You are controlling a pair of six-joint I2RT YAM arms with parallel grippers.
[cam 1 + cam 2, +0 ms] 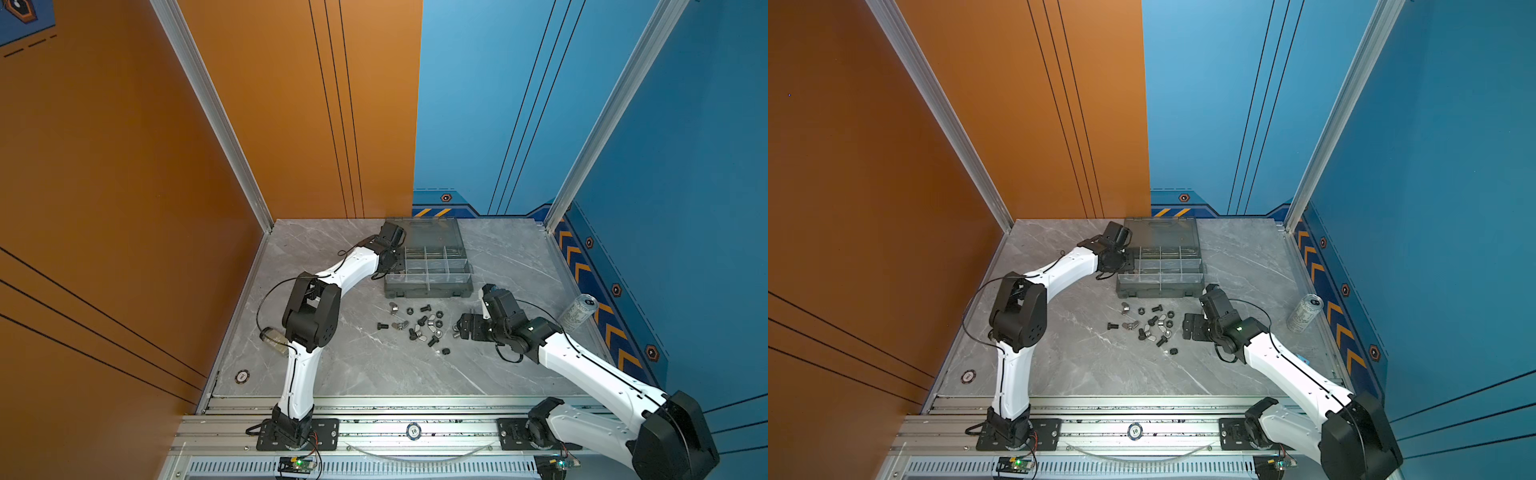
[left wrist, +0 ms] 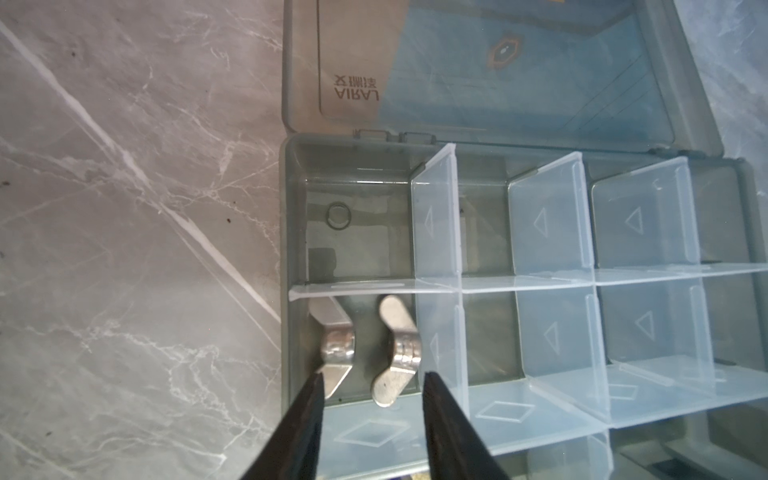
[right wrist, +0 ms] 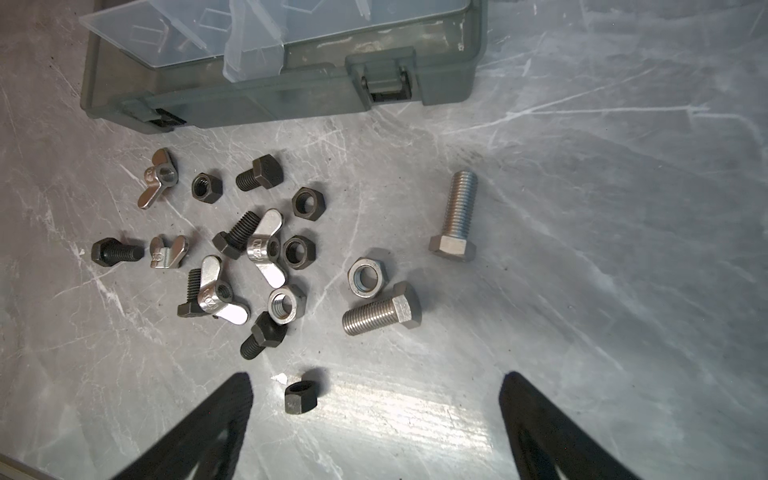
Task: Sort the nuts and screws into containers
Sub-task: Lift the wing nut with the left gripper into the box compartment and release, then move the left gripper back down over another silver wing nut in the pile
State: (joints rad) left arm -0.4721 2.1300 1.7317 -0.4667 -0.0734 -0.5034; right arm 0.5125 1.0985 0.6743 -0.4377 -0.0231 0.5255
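Observation:
The grey organizer box [image 1: 428,286] [image 1: 1160,289] lies open at the back of the table, its containers split by clear dividers. My left gripper [image 2: 372,376] [image 1: 392,259] hangs open over a compartment at the box's left side [image 2: 296,216]. Two silver wing nuts [image 2: 336,345] [image 2: 401,351] lie on that compartment's floor, just beyond the fingertips and free of them. Loose screws and nuts [image 1: 419,324] [image 1: 1154,326] are scattered in front of the box. My right gripper [image 3: 376,380] [image 1: 459,328] is wide open low over the table, with a black nut [image 3: 300,397] lying between its fingers, untouched.
Two longer silver screws [image 3: 455,216] [image 3: 380,316] lie apart from the main cluster. A silver drink can [image 1: 577,311] stands near the right wall. One poker chip [image 1: 242,376] lies at the table's front left corner. The box's hinged lid [image 2: 498,62] lies flat behind it.

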